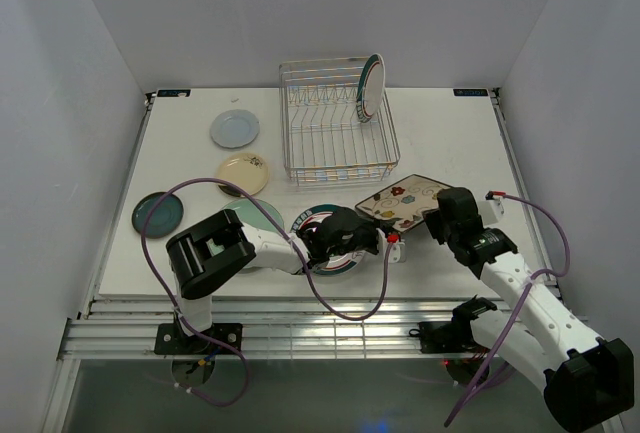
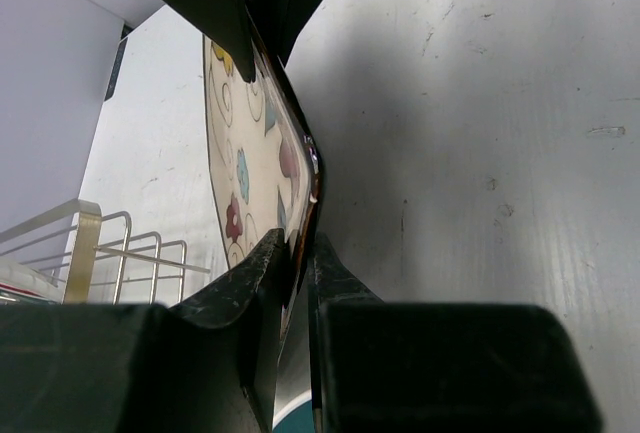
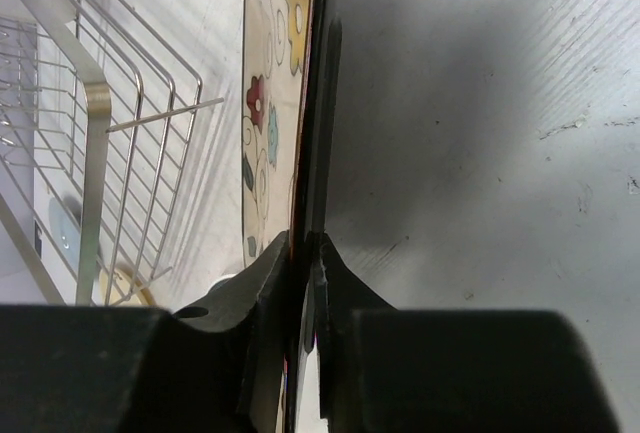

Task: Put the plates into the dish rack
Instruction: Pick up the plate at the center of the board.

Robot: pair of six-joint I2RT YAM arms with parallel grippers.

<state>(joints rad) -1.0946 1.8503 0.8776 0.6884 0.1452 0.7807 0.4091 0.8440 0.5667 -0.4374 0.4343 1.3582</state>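
Left gripper [image 2: 302,243] and right gripper [image 3: 303,245] both pinch the square glossy floral plate [image 1: 405,201] — open the left one next.

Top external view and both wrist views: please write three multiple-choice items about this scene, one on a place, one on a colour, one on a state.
1. Where in the dish rack does the teal-rimmed plate stand?
A. far right corner
B. near left corner
C. middle

2. What colour is the small plate nearest the left edge of the table?
A. red
B. dark teal
C. white

3. What is the state of the floral plate?
A. lying free
B. standing in the rack
C. gripped by both arms' jaws

Answers: 1 A, it stands on edge at the rack's far right end. 2 B, its whole face is dark teal. 3 C, each wrist view shows jaws shut on its edge.
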